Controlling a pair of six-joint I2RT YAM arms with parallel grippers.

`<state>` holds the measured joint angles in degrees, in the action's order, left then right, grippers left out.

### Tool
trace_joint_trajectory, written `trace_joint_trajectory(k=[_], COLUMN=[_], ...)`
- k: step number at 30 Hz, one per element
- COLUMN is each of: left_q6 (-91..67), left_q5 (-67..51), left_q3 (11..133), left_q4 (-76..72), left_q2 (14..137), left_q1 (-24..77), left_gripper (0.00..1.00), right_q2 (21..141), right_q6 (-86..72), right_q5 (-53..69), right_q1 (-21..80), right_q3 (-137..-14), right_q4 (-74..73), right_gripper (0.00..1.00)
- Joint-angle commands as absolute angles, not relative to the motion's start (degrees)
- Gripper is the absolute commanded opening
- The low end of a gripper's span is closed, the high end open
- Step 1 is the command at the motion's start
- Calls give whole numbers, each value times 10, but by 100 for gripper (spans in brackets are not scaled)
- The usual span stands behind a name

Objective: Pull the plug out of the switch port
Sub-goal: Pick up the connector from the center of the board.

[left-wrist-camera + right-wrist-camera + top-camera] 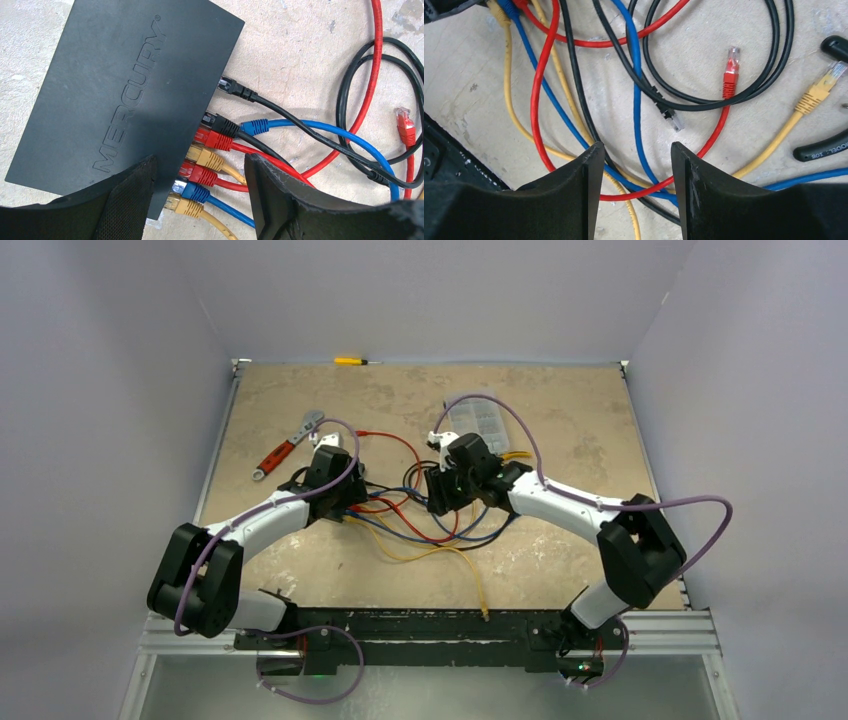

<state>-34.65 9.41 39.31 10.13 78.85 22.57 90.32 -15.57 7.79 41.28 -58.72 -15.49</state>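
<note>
switch [125,90]: flat matte-black box with MERCURY pressed into the lid. It's lying flat on the desk [300,40], left of centre in the overhead view, pretty much right under the left arm's wrist.
ports: all on the long edge that faces the cable mess.
row of plugs [202,165]: seven sitting at that edge, going black, black, red, yellow, red, blue, yellow. The top black plug [234,88] sits a bit apart from the other six.
left end effector [200,160]: jaws partway apart, gripping nothing. One finger [125,200] hangs over the switch's near corner and the other over the cables, so the lower plugs fall in the gap between. Can't tell whether either pad actually touches anything.
right end effector [635,150]: also partly open and empty-handed. It hovers over the tangle to the right of the switch, with red, blue, black and yellow cables crossing under the gap.
loose ends: a loose red plug [730,70], a loose black plug [670,115] with a clear tip and a loose yellow plug [819,90] all lie unplugged on the desk. A blue plug [255,126] lies just beside the second black one, not in a port.
other stuff: red-handled wrench [285,450] toward the far left of the desk, yellow screwdriver [350,361] at the back edge, clear organiser box [480,420] behind the right wrist.
</note>
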Motion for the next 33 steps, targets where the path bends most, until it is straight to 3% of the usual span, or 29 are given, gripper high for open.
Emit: trace_joint_trajectory(k=[1, 13, 17, 23, 33], left_q6=[-343, -344, -344, -346, -347], left_q5=[74, 64, 64, 66, 69], left_q3=[379, 382, 382, 379, 379], left_q4=[154, 156, 161, 163, 156], left_q2=[810, 795, 789, 787, 799], left_q1=[227, 227, 227, 227, 227], left_gripper=[65, 65, 65, 65, 65], right_q2=[881, 946, 969, 941, 815], right_q6=[-168, -177, -172, -170, -151], right_q5=[66, 75, 61, 48, 85], right_q1=[429, 437, 437, 438, 437], right_q3=[-561, -578, -591, -602, -609], right_q4=[-158, -123, -124, -136, -163], right_gripper=[53, 38, 26, 0, 0])
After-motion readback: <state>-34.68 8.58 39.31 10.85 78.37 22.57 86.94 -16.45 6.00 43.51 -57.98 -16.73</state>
